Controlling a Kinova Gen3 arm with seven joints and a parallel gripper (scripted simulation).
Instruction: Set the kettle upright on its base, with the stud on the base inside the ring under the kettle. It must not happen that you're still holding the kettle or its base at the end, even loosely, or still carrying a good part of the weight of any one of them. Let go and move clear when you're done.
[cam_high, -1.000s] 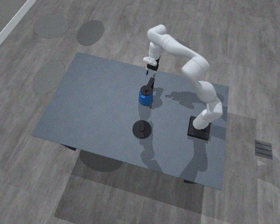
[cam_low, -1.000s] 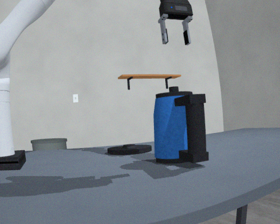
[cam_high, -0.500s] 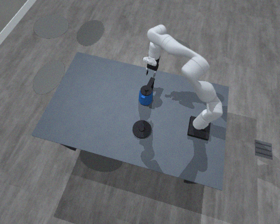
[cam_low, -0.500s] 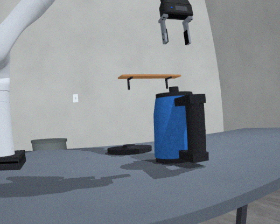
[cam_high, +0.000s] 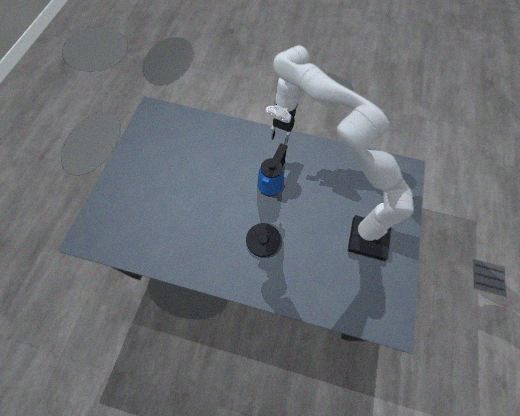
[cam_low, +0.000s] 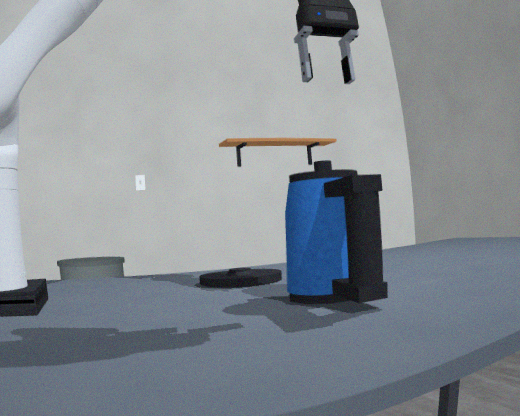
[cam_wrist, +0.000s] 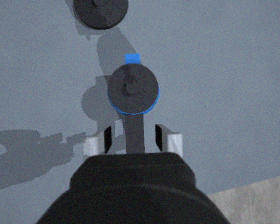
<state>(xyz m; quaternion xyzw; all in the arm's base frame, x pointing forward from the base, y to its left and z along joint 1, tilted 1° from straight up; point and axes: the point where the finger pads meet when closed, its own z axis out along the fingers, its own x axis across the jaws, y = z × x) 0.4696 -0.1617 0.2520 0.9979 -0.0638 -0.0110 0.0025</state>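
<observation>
A grey-blue rectangular table top (cam_high: 165, 200) fills the middle of the top view, on a grey wood-grain floor (cam_high: 75, 350). Near the centre stands a blue cylindrical kettle with a black lid and black handle (cam_high: 270, 179), upright on the table. Below it in the frame, well apart, lies a flat black round base with a stud at its middle (cam_high: 263, 240). The white jointed arm (cam_high: 365, 125) rises from a black square base plate (cam_high: 382, 251) at right and reaches to the upper centre, where the black two-finger gripper (cam_high: 280, 131) hangs above the kettle's handle.

In the exterior view the kettle (cam_low: 315, 235) stands right of centre, handle to the right; the base (cam_low: 240, 277) lies behind it to the left. The gripper (cam_low: 325, 67) sits at the top edge, fingers wide apart and empty, well above the lid. An orange wall shelf (cam_low: 277, 142) hangs on the beige wall behind.

The wrist view looks down on the lid (cam_wrist: 133, 89) at centre, handle between the spread fingers, base (cam_wrist: 100, 11) at the top edge.
</observation>
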